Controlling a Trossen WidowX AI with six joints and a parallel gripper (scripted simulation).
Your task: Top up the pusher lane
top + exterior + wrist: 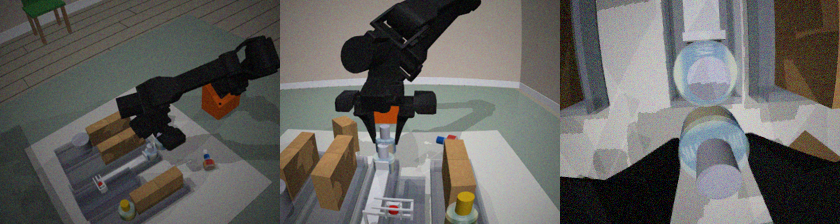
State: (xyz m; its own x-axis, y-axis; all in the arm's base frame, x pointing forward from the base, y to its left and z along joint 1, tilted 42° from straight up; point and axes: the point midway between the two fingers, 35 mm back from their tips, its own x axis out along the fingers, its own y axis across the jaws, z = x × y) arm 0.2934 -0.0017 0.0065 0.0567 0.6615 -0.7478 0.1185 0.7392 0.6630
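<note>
The gripper [158, 138] [385, 143] [711, 142] has its fingers closed on the sides of a jar with a pale cap, the loose jar [385, 141] [713, 150], which it holds cap up in front of the sprung lane. The relation that matters is the line from this jar to the lane jar [150, 152] [383, 160] [705, 73], the matching one, which stands at the lane's front with the pusher plate [382, 165] [704, 35] behind it. In the wrist view the lane jar lies beyond the held one, just ahead of the fingers and slightly to the left of the held jar's cap, and the pusher's white bar [125, 168] [377, 186] [701, 15] runs on back from it along the lane. The held jar's long axis looks close to upright, much like the lane jar's; whether the two touch, I cannot tell

The next move, as I judge it, is to bring the held jar in line with the lane and ease it back against the lane jar, lowering it inside the low front stop as the row gives way. Too high a push could tip the lane jar, and a hasty release could let the pusher snap the row forward
</note>
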